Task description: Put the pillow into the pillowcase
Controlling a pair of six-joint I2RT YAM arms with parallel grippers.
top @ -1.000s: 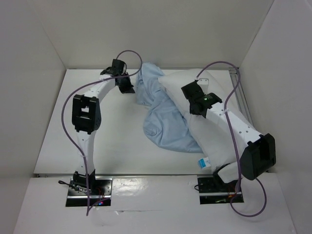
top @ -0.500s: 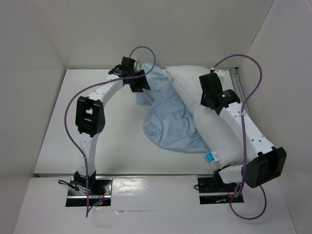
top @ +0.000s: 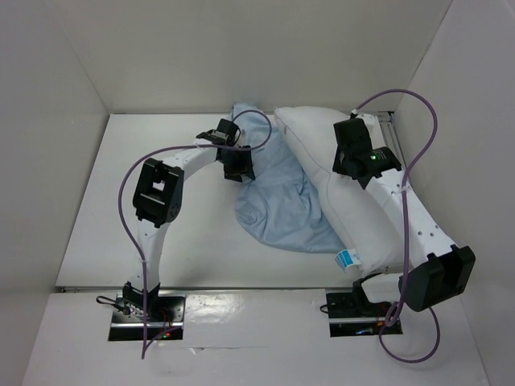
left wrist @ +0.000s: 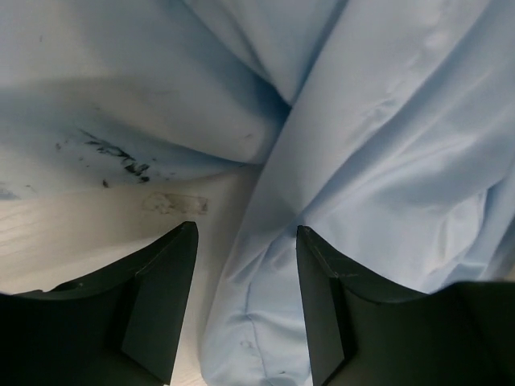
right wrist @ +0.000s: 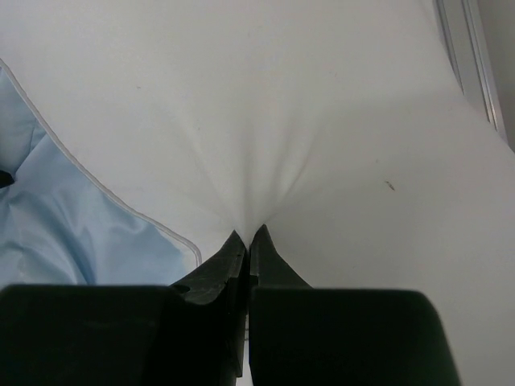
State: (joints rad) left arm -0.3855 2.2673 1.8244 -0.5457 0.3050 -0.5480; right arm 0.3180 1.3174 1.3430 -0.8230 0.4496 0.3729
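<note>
The white pillow [top: 354,209] lies along the right side of the table, its blue-and-white tag [top: 347,260] at the near corner. The crumpled light blue pillowcase [top: 278,201] lies to its left, partly under it. My right gripper [right wrist: 247,235] is shut, pinching a fold of the pillow [right wrist: 306,121] near its far end, with the pillowcase edge [right wrist: 72,225] to the left. My left gripper [left wrist: 245,241] stands open just above a hem of the pillowcase [left wrist: 386,161], holding nothing; in the top view this left gripper [top: 239,165] sits over the case's left far edge.
White walls enclose the table on three sides. A metal rail [top: 398,157] runs along the right wall behind the pillow. Bare white tabletop [top: 121,209] lies left of the pillowcase. Purple cables loop above both arms.
My left gripper has opened, let go of the pillowcase and moved right and nearer over it. The right gripper has pulled the pillow's far end rightward and back.
</note>
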